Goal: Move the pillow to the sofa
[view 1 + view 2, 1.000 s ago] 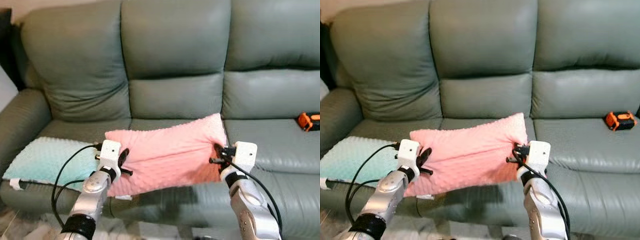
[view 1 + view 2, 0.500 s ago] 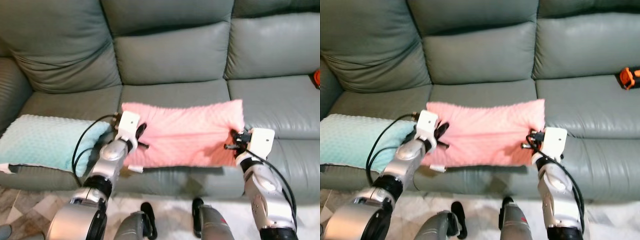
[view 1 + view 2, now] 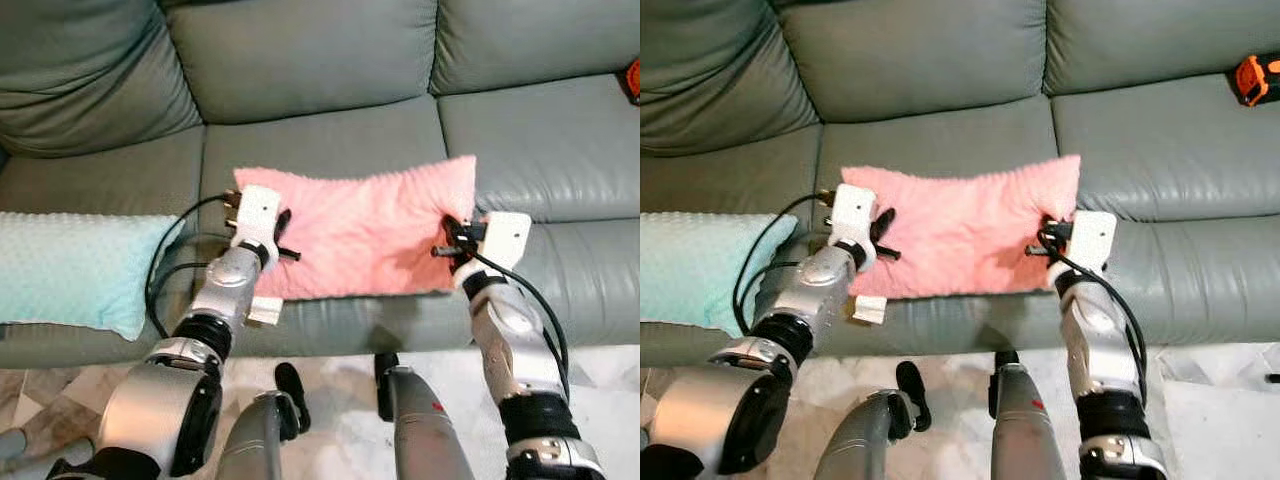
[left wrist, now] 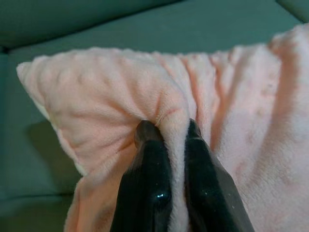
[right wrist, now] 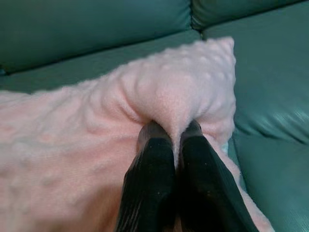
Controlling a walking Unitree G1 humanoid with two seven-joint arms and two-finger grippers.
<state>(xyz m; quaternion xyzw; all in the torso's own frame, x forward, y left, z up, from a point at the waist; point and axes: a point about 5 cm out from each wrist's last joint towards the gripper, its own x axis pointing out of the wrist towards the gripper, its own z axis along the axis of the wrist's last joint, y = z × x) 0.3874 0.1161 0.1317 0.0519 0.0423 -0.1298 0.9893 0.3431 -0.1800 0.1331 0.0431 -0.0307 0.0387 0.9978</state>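
The pink pillow is held above the middle seat of the sofa, near its front edge. The left hand and the right hand each pinch a fold of one end. I think only lowering it onto the seat and letting go are left.

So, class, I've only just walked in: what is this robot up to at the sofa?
The robot is holding a pink pillow by both ends over the middle seat of the grey-green sofa. The left end effector is shut on a pinch of fabric at one end, and the right end effector pinches the other end. The pillow is held spread out above the seat cushion, near its front edge. A light blue pillow lies on the seat to the robot's left.
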